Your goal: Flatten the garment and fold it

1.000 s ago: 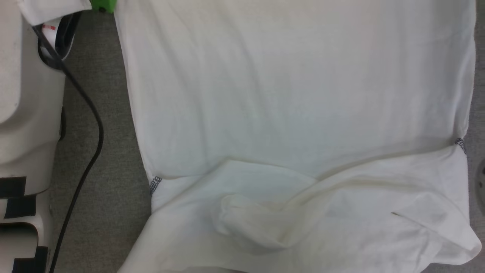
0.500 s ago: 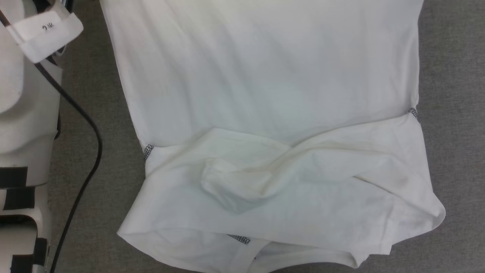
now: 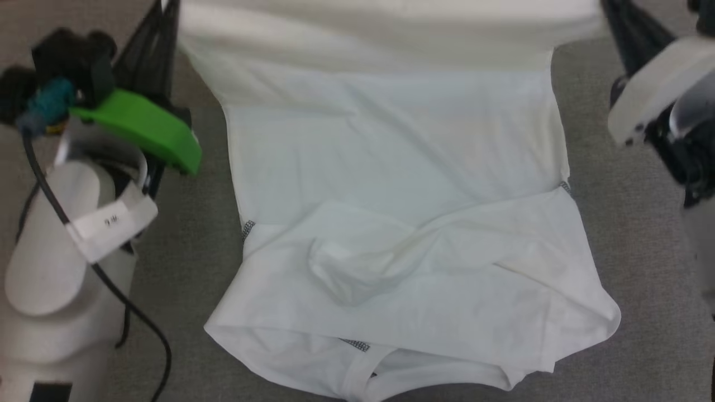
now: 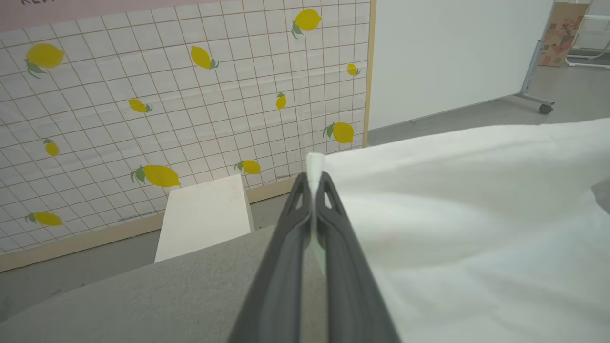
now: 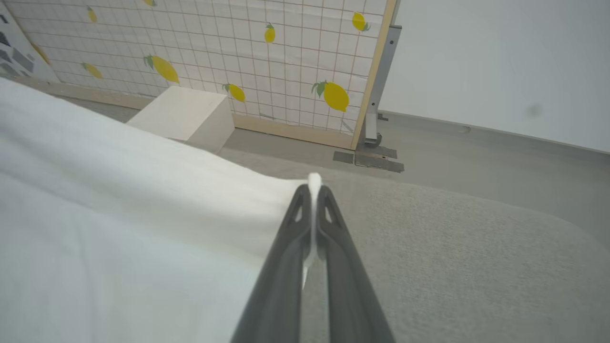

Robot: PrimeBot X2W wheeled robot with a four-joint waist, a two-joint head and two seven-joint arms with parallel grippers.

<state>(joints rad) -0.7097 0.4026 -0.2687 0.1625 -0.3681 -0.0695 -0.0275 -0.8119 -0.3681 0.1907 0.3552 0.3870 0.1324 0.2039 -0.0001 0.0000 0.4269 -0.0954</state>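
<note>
The white garment (image 3: 391,167) lies on the grey padded surface (image 3: 631,268), neck end nearest me, with its sleeves crumpled across the chest. Dark zigzag seams (image 3: 247,228) show at its sides. The far hem is raised and stretched in a band between my two grippers. My left gripper (image 3: 169,6) is shut on the hem's left corner; in the left wrist view its gripper (image 4: 314,178) pinches the garment (image 4: 476,214). My right gripper (image 3: 608,6) is shut on the right corner, and the right wrist view shows that gripper (image 5: 313,188) pinching the garment (image 5: 119,214).
A rigid white box (image 4: 205,214) (image 5: 186,116) stands on the floor beyond the surface, against a lemon-patterned wall panel (image 4: 143,95). A black cable (image 3: 111,290) hangs beside my left arm, under its green wrist part (image 3: 145,128). Bare grey surface borders the garment on both sides.
The head view has shifted, so both arms and the raised far hem now show at the top. The crumpled sleeves lie as before.
</note>
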